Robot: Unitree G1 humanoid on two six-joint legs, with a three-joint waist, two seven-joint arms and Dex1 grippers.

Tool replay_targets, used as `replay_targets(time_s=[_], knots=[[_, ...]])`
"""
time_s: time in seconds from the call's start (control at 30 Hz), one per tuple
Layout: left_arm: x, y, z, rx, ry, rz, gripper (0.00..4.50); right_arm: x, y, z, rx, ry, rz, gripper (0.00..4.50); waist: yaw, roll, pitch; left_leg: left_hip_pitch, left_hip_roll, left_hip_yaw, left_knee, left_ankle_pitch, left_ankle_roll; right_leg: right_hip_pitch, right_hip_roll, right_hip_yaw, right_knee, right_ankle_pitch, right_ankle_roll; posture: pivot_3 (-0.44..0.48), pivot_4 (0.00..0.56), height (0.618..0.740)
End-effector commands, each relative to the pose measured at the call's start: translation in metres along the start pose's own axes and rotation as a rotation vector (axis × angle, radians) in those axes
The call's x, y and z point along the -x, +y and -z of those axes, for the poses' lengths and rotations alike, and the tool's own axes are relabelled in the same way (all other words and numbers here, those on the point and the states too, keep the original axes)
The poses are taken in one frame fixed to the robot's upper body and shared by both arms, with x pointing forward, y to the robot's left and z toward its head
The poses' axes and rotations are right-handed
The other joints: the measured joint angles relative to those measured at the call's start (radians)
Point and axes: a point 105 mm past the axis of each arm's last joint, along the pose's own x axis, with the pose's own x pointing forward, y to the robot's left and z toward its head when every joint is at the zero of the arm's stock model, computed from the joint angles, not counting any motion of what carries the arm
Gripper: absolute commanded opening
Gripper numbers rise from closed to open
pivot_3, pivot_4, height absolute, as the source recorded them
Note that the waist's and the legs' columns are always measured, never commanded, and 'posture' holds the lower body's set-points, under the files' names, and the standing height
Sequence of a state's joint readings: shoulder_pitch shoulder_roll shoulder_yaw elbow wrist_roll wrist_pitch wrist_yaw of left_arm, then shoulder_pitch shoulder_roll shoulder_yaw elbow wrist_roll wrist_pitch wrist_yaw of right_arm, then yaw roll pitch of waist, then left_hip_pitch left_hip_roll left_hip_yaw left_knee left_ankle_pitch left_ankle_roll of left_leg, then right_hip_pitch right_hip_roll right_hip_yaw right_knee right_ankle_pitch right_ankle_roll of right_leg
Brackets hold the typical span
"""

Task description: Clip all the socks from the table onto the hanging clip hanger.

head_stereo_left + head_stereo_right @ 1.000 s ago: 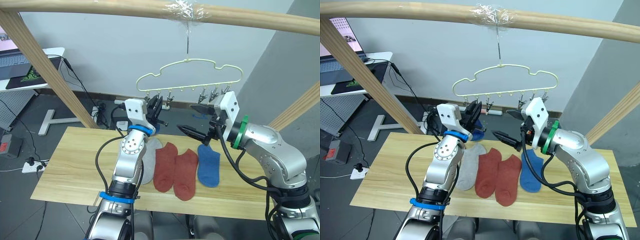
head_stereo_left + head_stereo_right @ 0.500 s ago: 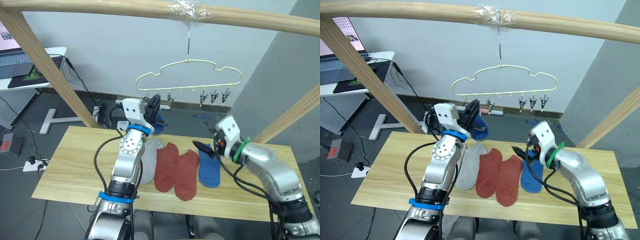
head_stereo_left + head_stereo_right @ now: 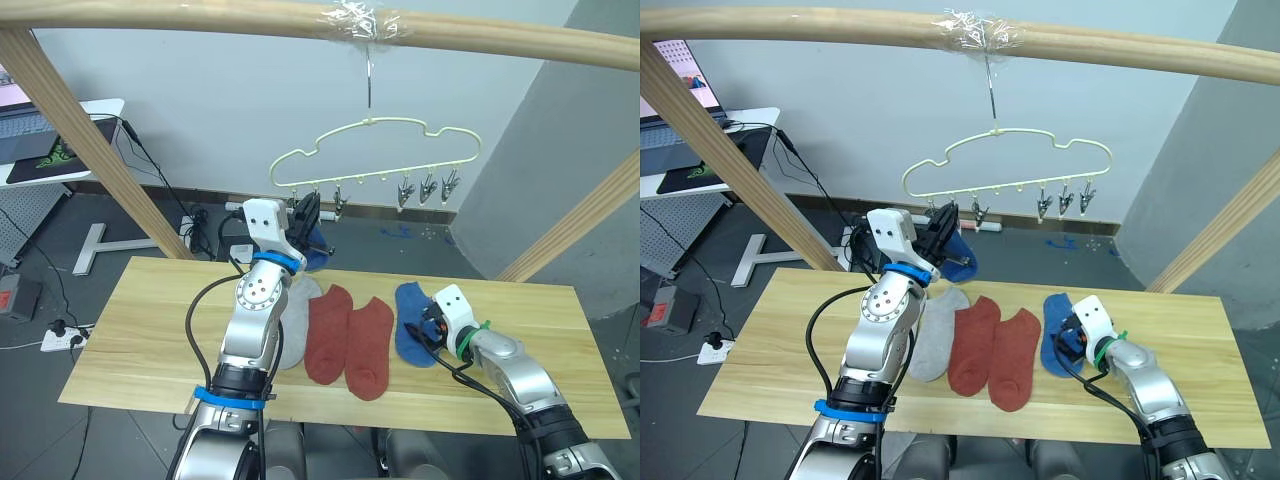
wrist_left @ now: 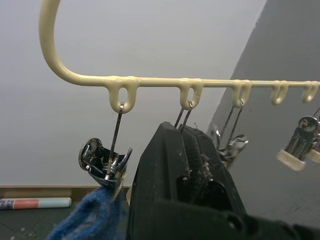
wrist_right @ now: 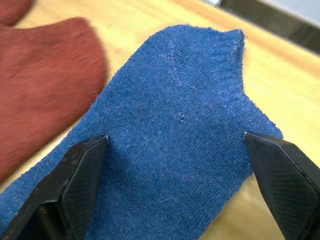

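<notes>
The pale wooden surface [image 3: 140, 340] lies under both arms. The clip hanger [image 3: 375, 150] hangs from a wooden rail, directly in front of the left pincer [image 4: 187, 165], whose fingers are closed on the second clip, just below its loop, beside a clip gripping a blue sock [image 4: 87, 222]. The right pincer [image 5: 175, 175] is spread wide, one finger [image 5: 75, 180] at each side of a second blue sock [image 5: 170, 145] flat beneath it. Two rust red socks [image 3: 348, 335] and a light grey sock [image 3: 297, 325] lie between the arms.
</notes>
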State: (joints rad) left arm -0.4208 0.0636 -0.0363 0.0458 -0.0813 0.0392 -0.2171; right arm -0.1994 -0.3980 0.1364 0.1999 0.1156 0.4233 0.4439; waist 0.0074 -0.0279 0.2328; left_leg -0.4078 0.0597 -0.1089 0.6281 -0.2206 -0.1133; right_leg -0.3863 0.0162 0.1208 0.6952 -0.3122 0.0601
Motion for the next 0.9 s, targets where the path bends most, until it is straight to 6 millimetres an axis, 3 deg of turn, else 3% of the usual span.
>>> replay_targets(time_s=[0.03,0.1,0.17,0.43,0.53,0.63,0.73,0.83,0.9], knots=[[-0.001,-0.007,-0.010,-0.003,-0.035,0.023,0.01,-0.003,0.006,0.009,-0.059,0.016,-0.038,4.50,0.000,0.000,0.000,0.000,0.000,0.000,0.000,0.000,0.000,0.000,0.000,0.000,0.000,0.000,0.000,0.111,0.191,0.740],[-0.002,-0.007,-0.011,-0.004,-0.037,0.024,0.01,-0.002,0.007,0.015,-0.054,0.034,-0.045,4.50,0.000,0.000,0.000,0.000,0.000,0.000,0.000,0.000,0.000,0.001,0.000,0.000,0.000,0.000,0.000,0.121,0.185,0.740],[-0.003,-0.005,-0.012,-0.005,-0.039,0.023,0.00,-0.001,0.008,0.020,-0.042,0.048,-0.051,3.99,0.000,0.000,0.000,0.001,0.000,0.000,0.000,0.000,0.000,0.001,0.000,0.000,0.000,0.000,0.000,0.121,0.185,0.740],[-0.002,-0.004,-0.011,-0.006,-0.031,0.029,0.00,0.007,0.007,0.033,0.037,0.073,-0.076,1.25,0.000,0.000,-0.001,0.006,0.000,0.000,0.000,0.000,0.000,0.006,0.000,0.000,-0.001,0.000,0.000,0.122,0.179,0.740],[-0.002,-0.005,-0.010,0.003,-0.027,0.034,0.00,0.010,0.010,0.027,0.118,0.048,-0.099,0.18,0.000,0.000,-0.001,0.008,0.000,0.000,0.000,0.000,0.000,0.008,0.000,0.000,-0.002,0.000,0.001,0.122,0.179,0.740],[-0.001,-0.006,-0.007,0.073,-0.009,0.042,0.00,0.017,0.014,0.008,0.165,-0.037,-0.123,0.08,0.001,0.001,-0.001,0.008,0.000,0.000,0.000,0.000,0.000,0.010,0.000,0.000,-0.005,-0.001,0.001,0.123,0.171,0.740],[0.002,-0.005,0.007,0.406,0.090,0.061,0.00,0.037,0.030,-0.031,0.182,-0.203,-0.215,0.08,0.001,0.001,-0.001,0.007,0.000,0.000,0.000,0.000,0.000,0.011,-0.001,0.000,-0.008,0.000,0.001,0.123,0.171,0.740],[0.005,0.007,0.015,0.625,0.154,0.047,0.00,0.056,0.053,-0.050,0.263,-0.265,-0.356,0.08,-0.008,0.001,-0.001,0.007,0.000,0.000,-0.001,0.000,0.000,0.011,0.000,0.000,-0.008,-0.001,0.002,0.119,0.173,0.740],[0.008,0.015,0.014,0.794,0.181,0.069,0.00,0.068,0.073,-0.071,0.201,-0.331,-0.454,0.08,-0.011,0.002,-0.001,0.009,0.000,-0.001,-0.001,0.000,0.000,0.013,0.000,0.000,-0.008,-0.002,0.005,0.119,0.173,0.740]])
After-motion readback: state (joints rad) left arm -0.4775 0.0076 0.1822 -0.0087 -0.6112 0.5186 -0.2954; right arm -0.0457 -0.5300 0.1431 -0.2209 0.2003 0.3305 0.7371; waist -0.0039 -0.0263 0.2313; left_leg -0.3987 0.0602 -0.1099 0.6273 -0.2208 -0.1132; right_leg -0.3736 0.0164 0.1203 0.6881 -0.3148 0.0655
